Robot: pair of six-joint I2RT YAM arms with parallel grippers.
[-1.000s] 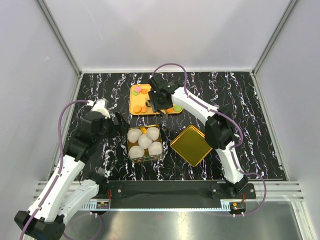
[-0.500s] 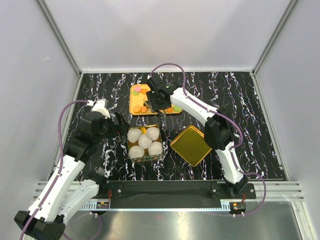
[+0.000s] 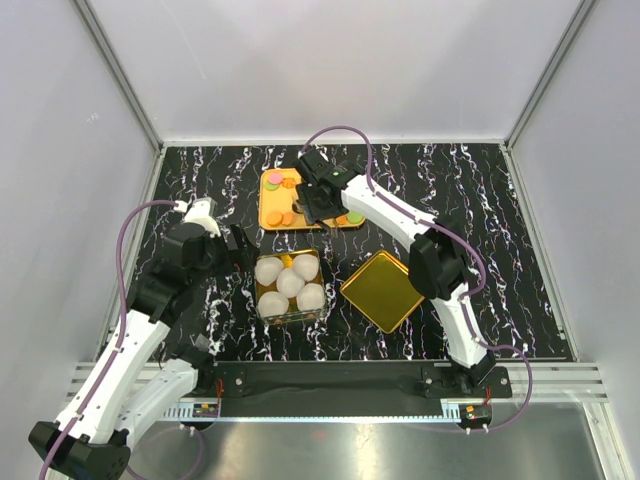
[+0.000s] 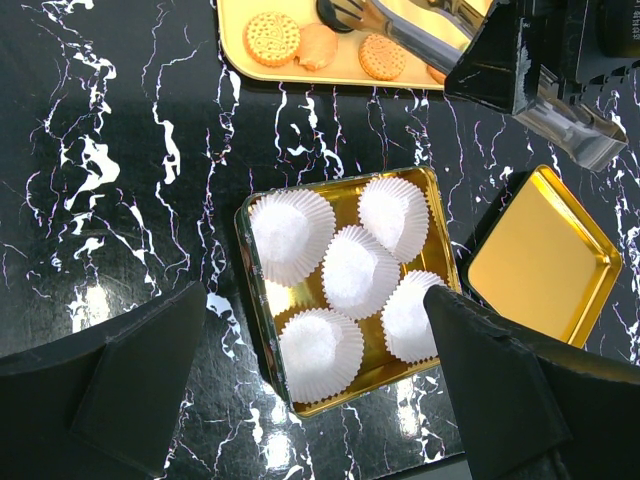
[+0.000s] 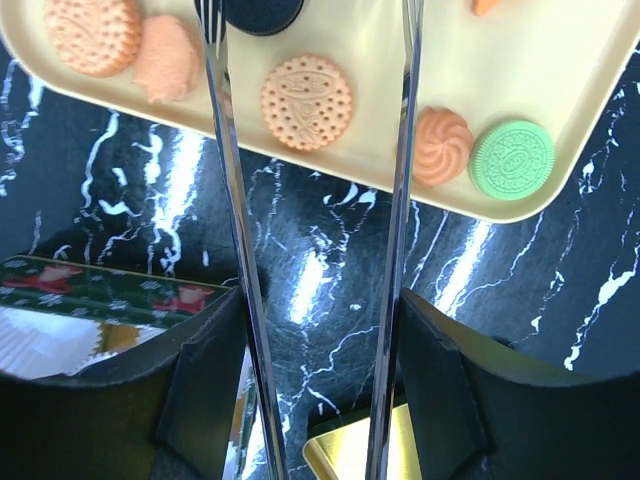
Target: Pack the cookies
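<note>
The cookies lie on a yellow tray: an orange disc, a black one, a green one and a pink swirl. My right gripper holds metal tongs, whose two arms stand spread. The orange disc sits between their tips, and nothing is pinched. The gold tin holds several white paper cups and no cookies. Above it, my left gripper hangs open. In the top view the right gripper is over the tray and the left gripper is left of the tin.
The tin's gold lid lies upside down to the right of the tin, on the black marbled table. White walls close in the table on three sides.
My right gripper with the tongs has shifted slightly left over the tray. The left arm has not moved.
</note>
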